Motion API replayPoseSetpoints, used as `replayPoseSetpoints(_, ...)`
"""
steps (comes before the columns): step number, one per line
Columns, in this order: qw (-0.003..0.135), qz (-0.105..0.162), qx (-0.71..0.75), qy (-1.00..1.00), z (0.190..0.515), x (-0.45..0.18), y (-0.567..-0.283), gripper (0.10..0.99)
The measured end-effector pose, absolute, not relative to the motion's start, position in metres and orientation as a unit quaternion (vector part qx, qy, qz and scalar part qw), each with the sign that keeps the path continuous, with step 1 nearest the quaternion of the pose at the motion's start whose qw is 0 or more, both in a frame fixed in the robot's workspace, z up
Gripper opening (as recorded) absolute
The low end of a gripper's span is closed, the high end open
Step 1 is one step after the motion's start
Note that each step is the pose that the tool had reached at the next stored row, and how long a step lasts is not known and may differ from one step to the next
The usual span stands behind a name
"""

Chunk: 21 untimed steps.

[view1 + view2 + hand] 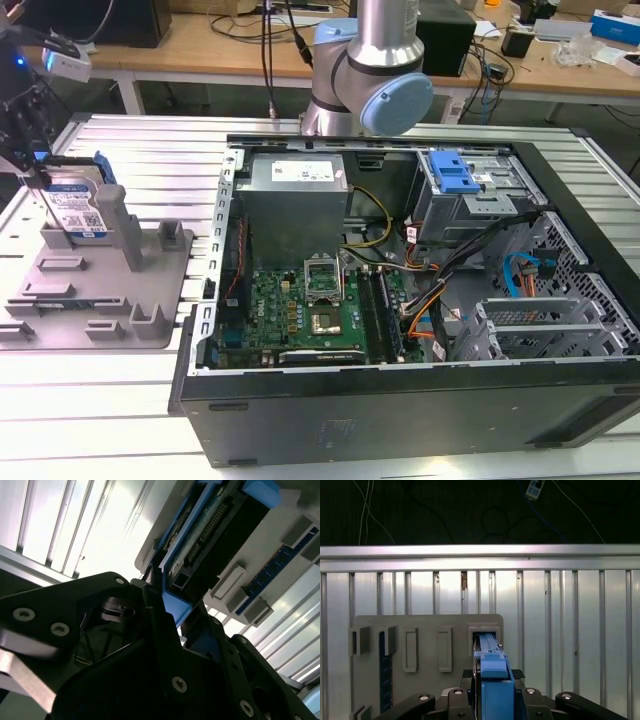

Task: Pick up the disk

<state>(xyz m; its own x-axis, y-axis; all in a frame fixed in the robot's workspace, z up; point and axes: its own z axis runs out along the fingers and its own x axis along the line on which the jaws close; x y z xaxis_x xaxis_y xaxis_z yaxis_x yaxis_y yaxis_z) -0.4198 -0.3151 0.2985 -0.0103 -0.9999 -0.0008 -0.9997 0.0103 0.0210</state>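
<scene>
The gripper point(45, 180) is shown at the exterior view's left, clamped on the disk point(78, 208), which is held upright at the grey holder block point(100, 290). In the second wrist view, the fingers point(154, 612) are pressed against the disk's blue rail. In the first wrist view, the disk is pinched edge-on.

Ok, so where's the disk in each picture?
Exterior view: the disk stands upright on the grey holder, at the exterior view's left.
Second wrist view: the disk shows edge-on and close, against the grey holder.
First wrist view: the disk shows its blue-railed edge, reaching a slot in the grey holder.
Shared landmark: the grey holder.
</scene>
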Motion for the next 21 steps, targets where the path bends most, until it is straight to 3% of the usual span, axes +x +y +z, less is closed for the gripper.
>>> replayPoseSetpoints(17,0.007,-0.008,0.703,-0.711,0.297,-0.420,-0.315,0.369)
replayPoseSetpoints(21,0.007,-0.008,0.703,-0.711,0.327,-0.420,-0.316,0.369)
